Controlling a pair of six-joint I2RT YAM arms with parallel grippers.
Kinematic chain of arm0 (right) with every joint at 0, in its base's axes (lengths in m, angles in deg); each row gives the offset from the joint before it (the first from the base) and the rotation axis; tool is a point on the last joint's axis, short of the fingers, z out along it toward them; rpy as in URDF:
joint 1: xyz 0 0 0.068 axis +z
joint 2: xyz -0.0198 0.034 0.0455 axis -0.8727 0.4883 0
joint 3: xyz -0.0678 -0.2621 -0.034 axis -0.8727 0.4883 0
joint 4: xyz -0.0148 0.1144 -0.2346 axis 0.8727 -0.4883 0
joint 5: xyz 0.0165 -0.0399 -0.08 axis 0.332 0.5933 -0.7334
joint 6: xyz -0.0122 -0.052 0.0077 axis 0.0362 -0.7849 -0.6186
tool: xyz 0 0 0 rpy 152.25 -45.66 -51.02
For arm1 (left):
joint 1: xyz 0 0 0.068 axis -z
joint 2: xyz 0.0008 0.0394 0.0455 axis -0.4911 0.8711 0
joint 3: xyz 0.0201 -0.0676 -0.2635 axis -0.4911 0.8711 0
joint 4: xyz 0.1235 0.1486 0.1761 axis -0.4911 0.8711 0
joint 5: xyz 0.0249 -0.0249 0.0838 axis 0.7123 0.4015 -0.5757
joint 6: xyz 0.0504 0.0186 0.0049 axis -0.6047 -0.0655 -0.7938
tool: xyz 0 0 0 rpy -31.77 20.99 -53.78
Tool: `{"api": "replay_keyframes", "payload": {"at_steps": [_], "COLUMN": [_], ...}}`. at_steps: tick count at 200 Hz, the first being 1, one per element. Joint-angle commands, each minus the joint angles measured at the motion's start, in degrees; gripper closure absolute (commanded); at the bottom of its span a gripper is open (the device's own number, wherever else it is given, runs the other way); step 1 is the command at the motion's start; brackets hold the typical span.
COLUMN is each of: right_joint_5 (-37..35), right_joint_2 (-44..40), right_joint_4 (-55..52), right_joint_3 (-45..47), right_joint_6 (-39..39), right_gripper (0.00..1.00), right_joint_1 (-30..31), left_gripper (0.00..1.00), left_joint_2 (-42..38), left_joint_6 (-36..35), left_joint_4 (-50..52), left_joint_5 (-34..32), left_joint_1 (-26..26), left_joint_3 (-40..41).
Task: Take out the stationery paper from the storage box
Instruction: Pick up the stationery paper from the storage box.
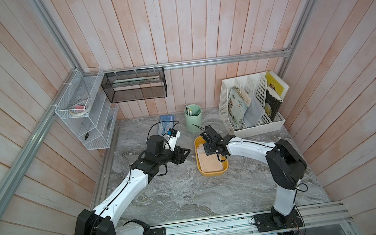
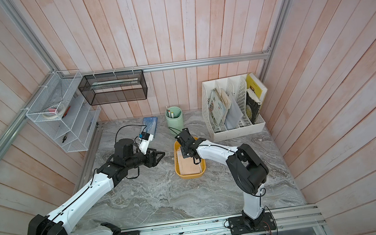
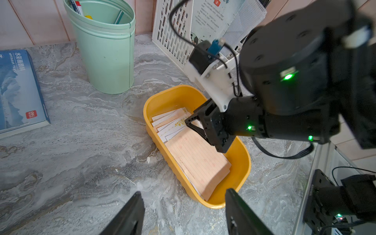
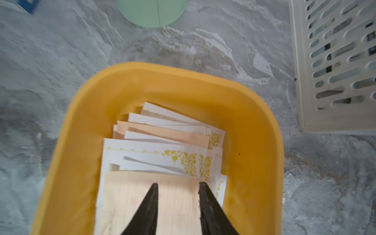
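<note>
With jaws apart, the right gripper (image 4: 178, 184) sits inside the mustard-yellow plastic storage box (image 4: 183, 71) over its fanned white-gold and peach stationery paper (image 4: 162, 156), with a mint-green pen cup (image 4: 152, 12) and a white perforated organizer (image 4: 335, 61) beyond it and the left gripper (image 3: 183, 192), likewise spread, outside the box.

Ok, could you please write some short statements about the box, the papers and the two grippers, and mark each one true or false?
1. The papers lie inside the yellow box. True.
2. The left gripper holds a sheet of paper. False: it is open and empty, beside the box.
3. The right gripper is over the papers with its fingers apart. True.
4. The green cup stands inside the box. False: it stands on the table, apart from the box.
5. The blue booklet lies flat on the table. True.
</note>
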Motion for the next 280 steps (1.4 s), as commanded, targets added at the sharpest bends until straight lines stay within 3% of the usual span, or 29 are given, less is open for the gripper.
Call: {"api": "replay_keyframes", "payload": {"at_steps": [1, 138, 172, 218, 280], "right_joint_5": [-2.6, 5.0, 5.5, 4.5, -0.4], "right_joint_2": [2.3, 6.1, 6.9, 6.9, 3.2], "right_joint_4": [-3.9, 0.2, 0.1, -0.7, -5.8], "right_joint_3": [-2.4, 1.8, 2.2, 2.4, 0.2], "right_joint_6": [0.3, 2.7, 3.0, 3.3, 2.8], "right_gripper": [0.64, 0.66, 0.73, 0.93, 0.96], "right_joint_1": [-0.7, -3.4, -3.4, -3.3, -3.2], "left_gripper": [0.34, 0.34, 0.34, 0.34, 0.34], "left_joint_2": [-1.1, -0.2, -0.1, 0.1, -0.4], "left_joint_6": [0.6, 0.7, 0.7, 0.7, 1.4], "left_joint_4": [-1.3, -1.1, -1.0, -1.1, -2.3], "left_joint_5": [-0.5, 0.0, 0.1, 0.2, -0.4], "left_joint_1": [-0.2, -0.3, -0.2, -0.3, -0.4], "left_joint_3": [0.8, 1.0, 1.0, 1.2, 2.1]}}
